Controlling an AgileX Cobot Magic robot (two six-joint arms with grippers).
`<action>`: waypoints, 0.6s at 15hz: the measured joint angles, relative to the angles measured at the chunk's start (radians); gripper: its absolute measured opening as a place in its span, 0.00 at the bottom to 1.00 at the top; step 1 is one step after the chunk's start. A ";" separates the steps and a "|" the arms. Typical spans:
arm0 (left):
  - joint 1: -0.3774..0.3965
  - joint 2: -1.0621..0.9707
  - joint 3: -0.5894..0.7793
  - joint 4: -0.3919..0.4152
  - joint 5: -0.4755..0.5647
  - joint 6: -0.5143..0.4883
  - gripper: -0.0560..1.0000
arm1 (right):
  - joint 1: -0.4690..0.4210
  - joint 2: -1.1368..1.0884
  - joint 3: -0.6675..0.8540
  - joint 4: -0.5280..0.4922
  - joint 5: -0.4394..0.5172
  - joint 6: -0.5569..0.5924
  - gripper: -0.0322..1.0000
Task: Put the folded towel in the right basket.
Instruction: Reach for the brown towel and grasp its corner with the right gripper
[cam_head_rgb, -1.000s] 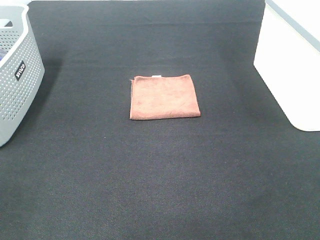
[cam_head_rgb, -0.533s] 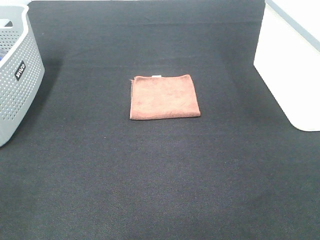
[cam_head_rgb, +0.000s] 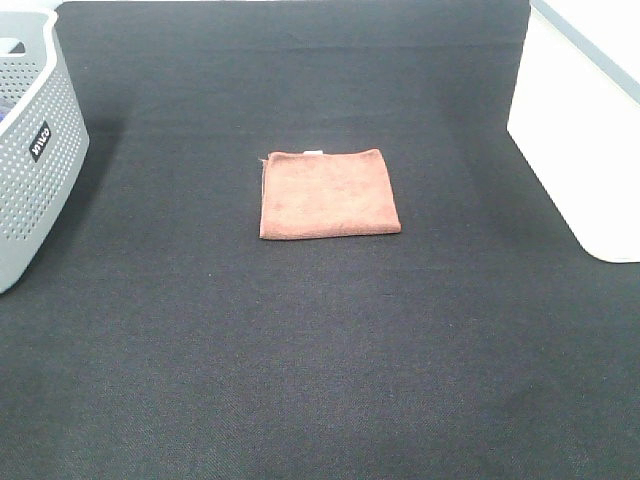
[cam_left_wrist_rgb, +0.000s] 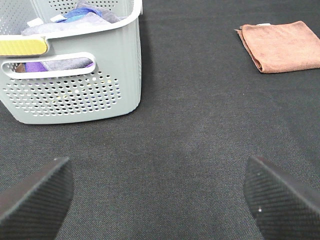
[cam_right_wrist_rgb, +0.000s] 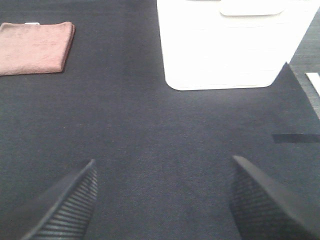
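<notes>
A folded rust-brown towel (cam_head_rgb: 328, 192) lies flat on the black cloth in the middle of the table. It also shows in the left wrist view (cam_left_wrist_rgb: 281, 46) and the right wrist view (cam_right_wrist_rgb: 34, 47). The right basket (cam_head_rgb: 588, 130) is white and stands at the right edge; it shows in the right wrist view (cam_right_wrist_rgb: 230, 42). My left gripper (cam_left_wrist_rgb: 159, 200) is open and empty, well short of the towel. My right gripper (cam_right_wrist_rgb: 162, 200) is open and empty, near the white basket. Neither gripper shows in the exterior high view.
A grey perforated basket (cam_head_rgb: 30, 150) stands at the left edge; in the left wrist view (cam_left_wrist_rgb: 70, 65) it holds several folded cloths. The black cloth (cam_head_rgb: 320, 350) covers the table.
</notes>
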 joint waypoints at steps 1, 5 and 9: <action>0.000 0.000 0.000 0.000 0.000 0.000 0.88 | 0.000 0.046 -0.012 0.006 -0.027 0.000 0.69; 0.000 0.000 0.000 0.000 0.000 0.000 0.88 | 0.000 0.283 -0.073 0.025 -0.178 0.000 0.69; 0.000 0.000 0.000 0.000 0.000 0.000 0.88 | 0.000 0.637 -0.198 0.169 -0.260 -0.016 0.69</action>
